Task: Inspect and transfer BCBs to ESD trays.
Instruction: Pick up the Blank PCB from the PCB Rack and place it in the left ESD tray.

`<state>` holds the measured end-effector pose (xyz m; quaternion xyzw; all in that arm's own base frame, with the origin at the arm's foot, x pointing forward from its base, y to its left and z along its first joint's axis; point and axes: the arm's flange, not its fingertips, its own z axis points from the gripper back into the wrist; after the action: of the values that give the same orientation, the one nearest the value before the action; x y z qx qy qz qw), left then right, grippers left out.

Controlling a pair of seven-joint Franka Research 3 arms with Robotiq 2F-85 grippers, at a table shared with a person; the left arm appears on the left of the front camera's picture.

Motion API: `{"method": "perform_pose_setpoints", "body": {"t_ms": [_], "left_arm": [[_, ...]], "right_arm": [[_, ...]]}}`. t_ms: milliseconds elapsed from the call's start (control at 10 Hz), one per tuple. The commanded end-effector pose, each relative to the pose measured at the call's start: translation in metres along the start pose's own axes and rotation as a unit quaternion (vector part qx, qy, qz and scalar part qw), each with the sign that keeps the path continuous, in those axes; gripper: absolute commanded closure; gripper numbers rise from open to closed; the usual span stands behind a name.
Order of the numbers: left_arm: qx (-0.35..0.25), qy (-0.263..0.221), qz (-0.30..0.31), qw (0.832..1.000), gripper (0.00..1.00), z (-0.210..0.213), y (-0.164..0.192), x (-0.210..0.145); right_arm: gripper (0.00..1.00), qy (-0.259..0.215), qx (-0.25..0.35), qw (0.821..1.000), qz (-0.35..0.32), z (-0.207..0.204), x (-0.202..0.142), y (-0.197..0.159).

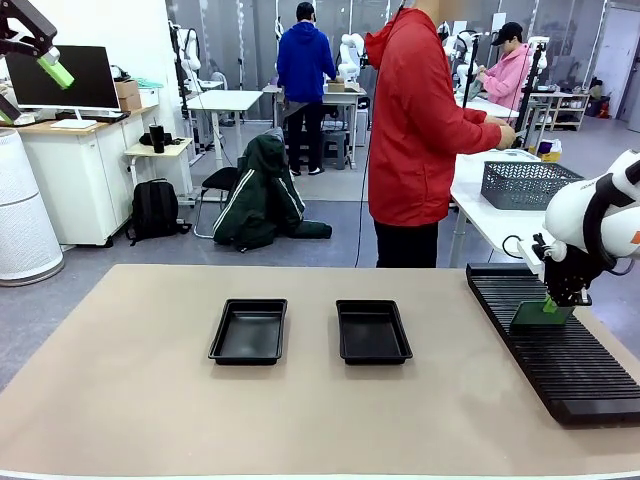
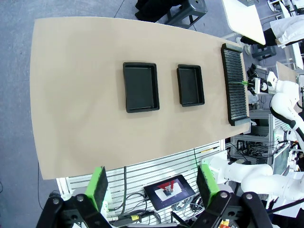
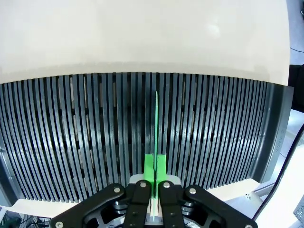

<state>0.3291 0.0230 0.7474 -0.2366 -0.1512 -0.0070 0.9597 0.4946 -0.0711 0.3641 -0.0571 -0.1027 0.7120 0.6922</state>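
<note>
The right wrist view shows the right gripper (image 3: 155,164) clamped on one BCB (image 3: 156,123), which stands edge-on in a slot of the ribbed rack (image 3: 71,142); the front view gives it only as a small green plate toward the rack's far end. From high up, the left wrist view shows the left gripper (image 2: 152,185) spread wide and empty, and the two ESD trays (image 2: 140,88) side by side mid-table, bare-floored, with open tabletop (image 2: 76,95) all round. The BCB's lower edge is hidden among the ribs.
</note>
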Motion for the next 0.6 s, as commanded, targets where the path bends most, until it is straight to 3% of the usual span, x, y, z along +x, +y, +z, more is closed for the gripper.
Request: {"method": "perform_pose_setpoints", "body": {"t_ms": [0,300,500], "left_arm": [[0.000,0.000,0.001,1.000,0.00,-0.002,0.000,-0.002],[0.000,0.000,0.001,1.000,0.00,-0.002,0.000,-0.002],[0.000,0.000,0.001,1.000,0.00,-0.002,0.000,-0.002]], "right_arm": [[1.00,0.000,0.000,1.000,0.001,0.000,0.000,0.000],[0.98,0.006,0.002,1.000,0.013,0.027,0.001,0.000],[0.98,0.024,0.000,1.000,0.018,0.075,0.000,-0.001]]}}
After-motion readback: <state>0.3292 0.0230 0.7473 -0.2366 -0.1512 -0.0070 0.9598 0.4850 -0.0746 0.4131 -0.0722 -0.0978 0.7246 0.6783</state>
